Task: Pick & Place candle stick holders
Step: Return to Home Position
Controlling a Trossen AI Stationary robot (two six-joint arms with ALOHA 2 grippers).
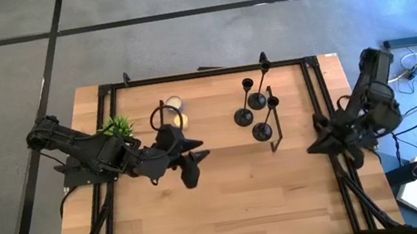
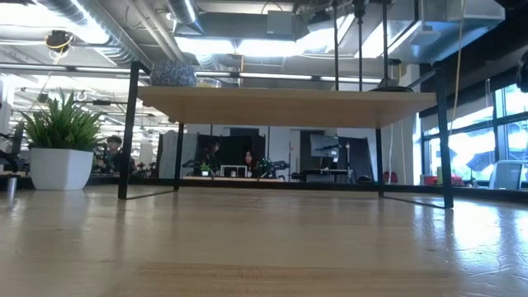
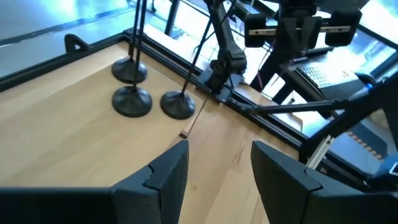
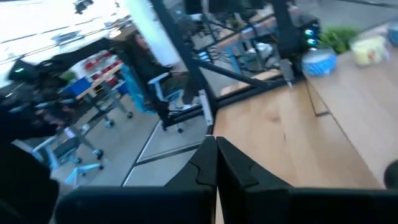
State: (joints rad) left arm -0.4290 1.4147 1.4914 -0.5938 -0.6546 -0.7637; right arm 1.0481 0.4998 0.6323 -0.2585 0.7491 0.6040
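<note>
candle stick holders: three, set upright on shelf top, bases clustered close, approx 1 o'clock of bench ctr.
left end effector: held over bench ctr, 8 o'clock of holders; fingers partly open, nothing gripped.
right end effector: kept at bench's 3 o'clock edge; fingers pressed together, empty.

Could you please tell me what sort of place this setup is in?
Likely an open-plan office or lab: exposed ceiling ducts, seated people at desks beyond the table, and wheeled office chairs on the floor.
</note>
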